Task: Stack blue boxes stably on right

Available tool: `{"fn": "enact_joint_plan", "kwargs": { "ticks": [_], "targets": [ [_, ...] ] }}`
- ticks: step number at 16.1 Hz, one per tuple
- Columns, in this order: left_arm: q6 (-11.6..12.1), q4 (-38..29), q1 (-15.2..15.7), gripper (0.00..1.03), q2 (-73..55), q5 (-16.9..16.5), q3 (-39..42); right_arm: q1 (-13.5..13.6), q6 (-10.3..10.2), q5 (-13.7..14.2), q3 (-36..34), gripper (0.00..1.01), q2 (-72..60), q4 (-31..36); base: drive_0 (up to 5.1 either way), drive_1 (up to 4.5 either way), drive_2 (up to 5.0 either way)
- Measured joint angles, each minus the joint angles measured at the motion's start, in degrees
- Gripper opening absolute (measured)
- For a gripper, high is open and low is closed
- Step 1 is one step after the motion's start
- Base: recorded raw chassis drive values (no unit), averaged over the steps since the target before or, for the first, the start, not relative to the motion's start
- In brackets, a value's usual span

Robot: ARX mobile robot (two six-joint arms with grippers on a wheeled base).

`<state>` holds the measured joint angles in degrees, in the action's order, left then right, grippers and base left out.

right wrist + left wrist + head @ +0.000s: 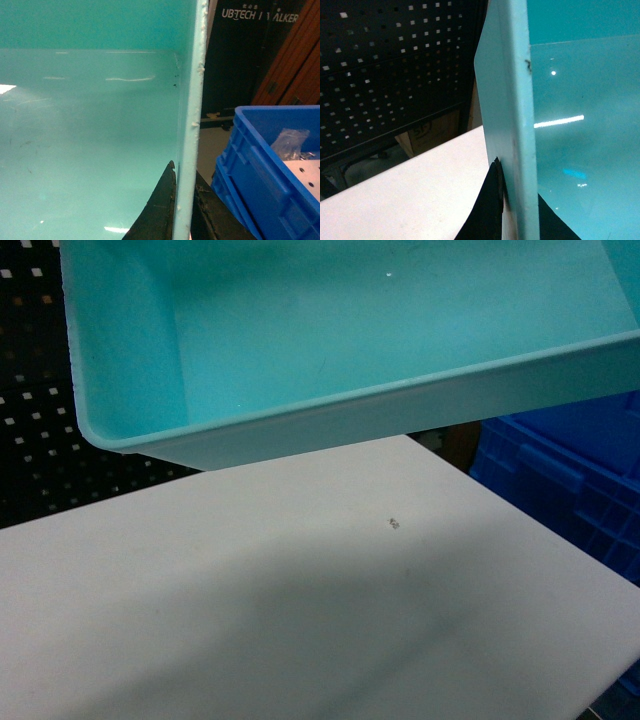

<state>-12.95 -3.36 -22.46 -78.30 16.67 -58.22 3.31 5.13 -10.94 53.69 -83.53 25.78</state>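
A light-turquoise tub (350, 330) hangs tilted above the white table (300, 590) and fills the top of the head view, its empty inside facing the camera. My left gripper (517, 200) is shut on the tub's left wall (510, 100), one black finger (487, 210) outside and one inside. My right gripper (184, 190) is shut on the tub's right wall (192, 100), gripped the same way, with a finger (157, 210) against the inner face. Neither gripper shows in the head view. A royal-blue crate is in view.
A ribbed dark-blue crate (570, 480) stands at the table's right edge, below and to the right of the held tub. Another ribbed crate (265, 170) holds a clear bag and a white perforated piece. A black pegboard (395, 75) stands behind the table on the left.
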Motion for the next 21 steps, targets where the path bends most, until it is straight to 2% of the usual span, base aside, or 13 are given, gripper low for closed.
{"fn": "enact_joint_plan", "kwargs": {
  "ticks": [21],
  "targets": [
    [0.15,0.09,0.33,0.02,0.00,-0.24,0.00,0.11,-0.17,-0.07,0.00,0.07,0.00,0.17,-1.6,-1.59,-1.6]
  ]
}}
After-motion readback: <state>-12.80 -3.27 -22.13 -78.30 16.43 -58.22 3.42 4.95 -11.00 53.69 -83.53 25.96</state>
